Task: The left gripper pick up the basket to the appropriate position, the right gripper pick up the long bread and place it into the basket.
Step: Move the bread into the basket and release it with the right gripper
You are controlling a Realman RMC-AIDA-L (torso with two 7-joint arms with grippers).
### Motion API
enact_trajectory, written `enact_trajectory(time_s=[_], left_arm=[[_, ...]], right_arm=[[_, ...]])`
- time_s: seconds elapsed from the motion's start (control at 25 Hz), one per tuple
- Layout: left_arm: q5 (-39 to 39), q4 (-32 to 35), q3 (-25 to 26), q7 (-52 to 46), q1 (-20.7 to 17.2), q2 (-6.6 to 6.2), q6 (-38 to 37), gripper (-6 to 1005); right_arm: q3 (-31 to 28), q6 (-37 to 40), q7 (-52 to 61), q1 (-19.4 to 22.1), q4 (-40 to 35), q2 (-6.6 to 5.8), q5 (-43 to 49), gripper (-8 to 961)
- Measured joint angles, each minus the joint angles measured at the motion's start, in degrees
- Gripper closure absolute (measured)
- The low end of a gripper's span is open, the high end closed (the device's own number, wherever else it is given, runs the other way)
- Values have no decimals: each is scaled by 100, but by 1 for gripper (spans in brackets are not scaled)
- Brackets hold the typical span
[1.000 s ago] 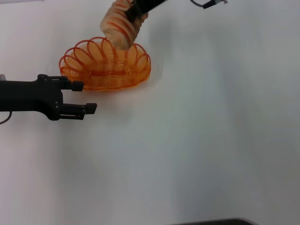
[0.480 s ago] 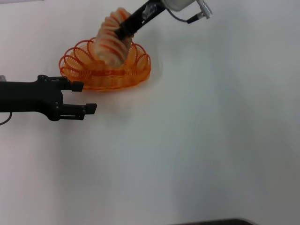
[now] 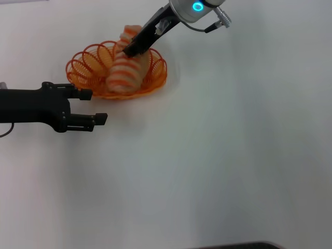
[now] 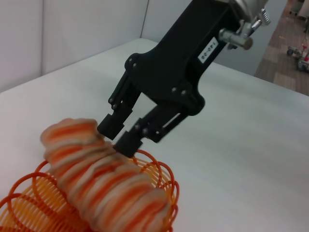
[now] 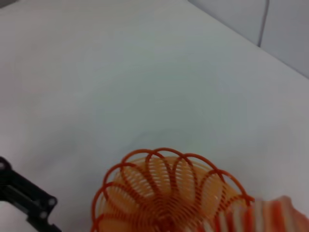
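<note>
Long bread (image 3: 123,72) lies tilted in the basket (image 3: 155,82) at table's 11 o'clock, right gripper (image 4: 117,137) pinching its raised end; judged best to lower until flat, then release; left gripper (image 3: 93,107) spread empty near the basket's 7 o'clock.
</note>
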State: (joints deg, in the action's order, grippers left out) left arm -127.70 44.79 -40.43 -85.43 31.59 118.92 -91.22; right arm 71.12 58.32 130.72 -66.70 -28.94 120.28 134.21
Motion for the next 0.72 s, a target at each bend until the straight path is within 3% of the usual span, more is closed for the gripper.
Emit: enact_trajectory(time_s=[0.08,0.28,0.4,0.72], left_arm=[[0,-18,-5,1,5,6,22,206],[0,-24,-9,9,6,16,28,207],[0,-6,-9,9,-11,21,29,207],[14,3,57,6,-62,20,18,206]], right_arm=[[2,35,-135,15,4,-4,-95,771],[6,131,-352,45,5,-5,-206,577],[7,144,-510,153,-75,-12,-383,557],[-28,377,-1016,1153,-1270,-46,-1048,519]])
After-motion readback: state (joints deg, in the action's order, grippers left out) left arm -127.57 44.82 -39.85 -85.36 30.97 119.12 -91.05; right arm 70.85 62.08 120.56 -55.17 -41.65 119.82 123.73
